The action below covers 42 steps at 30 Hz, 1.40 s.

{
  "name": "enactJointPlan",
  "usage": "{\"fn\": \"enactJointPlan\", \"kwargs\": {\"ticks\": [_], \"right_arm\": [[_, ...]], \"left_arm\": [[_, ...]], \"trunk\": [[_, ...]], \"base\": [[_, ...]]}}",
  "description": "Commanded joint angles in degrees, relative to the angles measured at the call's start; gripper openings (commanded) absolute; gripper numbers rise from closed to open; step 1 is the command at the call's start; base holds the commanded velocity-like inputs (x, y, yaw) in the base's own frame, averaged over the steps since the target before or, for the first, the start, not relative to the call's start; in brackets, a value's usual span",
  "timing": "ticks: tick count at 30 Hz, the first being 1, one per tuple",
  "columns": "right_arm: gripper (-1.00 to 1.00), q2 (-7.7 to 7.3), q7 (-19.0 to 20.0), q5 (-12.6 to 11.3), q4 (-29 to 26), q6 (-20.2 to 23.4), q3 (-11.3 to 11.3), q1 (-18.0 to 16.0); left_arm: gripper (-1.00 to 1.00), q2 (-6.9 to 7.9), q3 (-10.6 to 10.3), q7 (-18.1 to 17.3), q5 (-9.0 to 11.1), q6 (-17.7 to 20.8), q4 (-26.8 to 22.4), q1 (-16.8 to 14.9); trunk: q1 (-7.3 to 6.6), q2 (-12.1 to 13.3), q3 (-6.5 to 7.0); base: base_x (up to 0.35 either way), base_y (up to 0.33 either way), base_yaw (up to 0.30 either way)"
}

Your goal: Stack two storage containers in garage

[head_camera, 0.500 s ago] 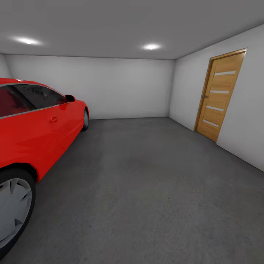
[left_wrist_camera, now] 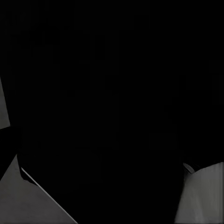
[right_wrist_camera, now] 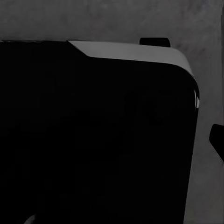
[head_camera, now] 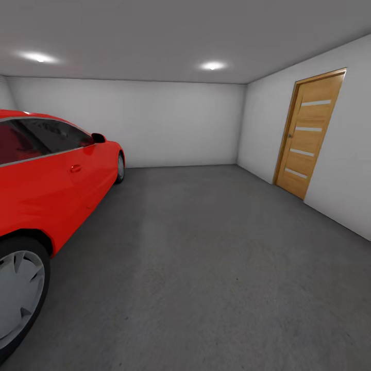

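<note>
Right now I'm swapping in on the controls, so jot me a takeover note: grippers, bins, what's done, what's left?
Grippers: the wrist views are mostly dark, so open or shut cannot be told.
Place: the head view looks into the garage, with the red car at left, the wooden door at right and grey floor ahead.
Bins: none on the floor seen here.
Left: set one bin down, then stack the other on it.

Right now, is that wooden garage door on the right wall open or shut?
Shut. In the head view the wooden door sits flush in its frame against the white wall, with no gap or room beyond it showing.
</note>
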Motion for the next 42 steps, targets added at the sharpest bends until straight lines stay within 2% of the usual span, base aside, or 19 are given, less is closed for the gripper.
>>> {"fn": "enactJointPlan", "kwargs": {"ticks": [1, 8, 13, 21, 33, 34, 37, 40, 42], "right_arm": [[1.0, 0.0, 0.0, 0.0, 0.0, 0.0, 0.0, -0.3], [1.0, 0.0, 0.0, 0.0, 0.0, 0.0, 0.0, -1.0], [1.0, 0.0, 0.0, 0.0, 0.0, -0.1, 0.0, -1.0], [1.0, 0.0, 0.0, 0.0, 0.0, -2.7, -0.1, -1.0], [1.0, 0.0, 0.0, -0.3, 0.2, -2.9, -0.2, -1.0], [1.0, -0.17, 0.0, 0.0, 0.1, -3.6, 0.1, -1.0], [1.0, -0.43, 0.0, 0.1, -1.3, -4.2, 0.1, -1.2], [1.0, -0.54, 0.0, 0.2, -5.8, -4.0, 0.1, -1.3], [1.0, -0.89, 0.1, 0.4, -9.9, -3.7, 0.1, -1.5]], "left_arm": [[1.0, -0.09, 0.1, -0.1, 0.0, -0.1, 0.0, 0.0], [1.0, 0.18, 0.1, -0.1, -0.2, -0.1, 0.1, 0.0], [1.0, -0.13, 0.1, -0.2, -0.1, -0.1, 0.1, 0.0], [1.0, -0.5, 0.0, -0.3, 0.0, -0.2, -0.1, 0.0], [1.0, -0.59, -0.2, -0.3, 0.1, -0.1, -0.8, 0.0], [1.0, -0.6, -0.3, -0.4, 0.1, 0.0, -3.6, 0.0], [1.0, -0.48, -0.3, -0.3, 0.1, 0.5, -7.5, 0.0], [1.0, -0.44, -0.3, -0.2, 0.0, 1.8, -12.3, 0.0], [1.0, -0.38, -0.3, -0.2, 0.0, 4.5, -16.5, 0.0]], "trunk": [[0.0, 0.0, -0.05], [0.0, 0.0, -0.05], [0.0, 0.0, -0.05], [0.0, 0.0, -0.05], [0.0, 0.0, -0.05], [0.0, 0.0, -0.05], [0.0, 0.0, -0.05], [0.0, 0.0, -0.05], [0.0, 0.0, -0.05]], "base": [[0.0, 0.0, 0.0], [0.0, 0.0, 0.0], [0.0, 0.0, 0.0], [0.0, 0.0, 0.0], [0.0, 0.0, 0.0], [0.0, 0.0, 0.0], [0.0, 0.0, 0.0], [0.0, 0.0, 0.0], [0.0, 0.0, 0.0]]}}
